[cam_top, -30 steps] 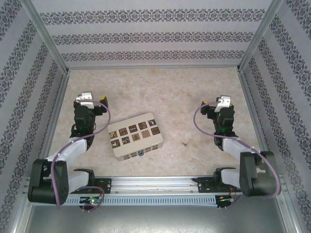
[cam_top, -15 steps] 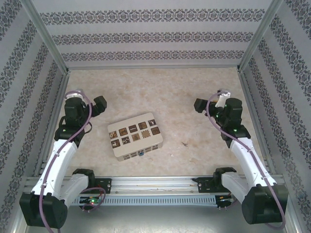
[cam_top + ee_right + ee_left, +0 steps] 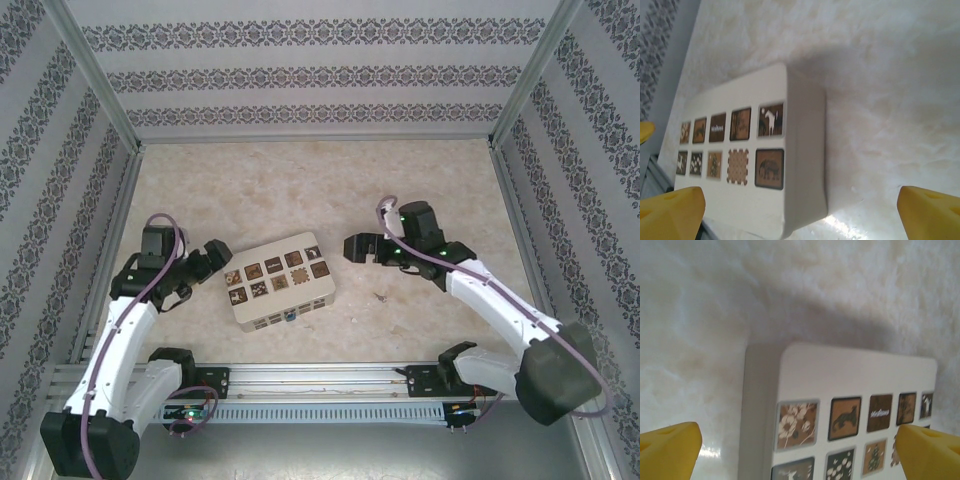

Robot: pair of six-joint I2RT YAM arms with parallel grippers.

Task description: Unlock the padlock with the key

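The padlock (image 3: 290, 316) is a tiny blue speck at the near side of the cream box (image 3: 278, 281) with brown patterned tiles. The key (image 3: 379, 296) is a small dark speck lying on the table right of the box. My left gripper (image 3: 213, 257) hovers open just off the box's left end. In the left wrist view its yellow fingertips (image 3: 667, 450) straddle the box's corner (image 3: 840, 375) with nothing between them. From the right, my right gripper (image 3: 357, 247) faces the box's far right corner, open, above and behind the key. Its yellow fingertips (image 3: 670, 210) frame the box (image 3: 805, 150).
Patterned walls and metal posts (image 3: 118, 215) close in the table on three sides. A rail (image 3: 320, 378) with the arm bases runs along the near edge. Bare marbled tabletop (image 3: 320, 190) lies behind the box.
Both arms have swung inward toward the box: the left gripper moved right to the box's left end, the right gripper moved left toward its right end. Both stayed open.
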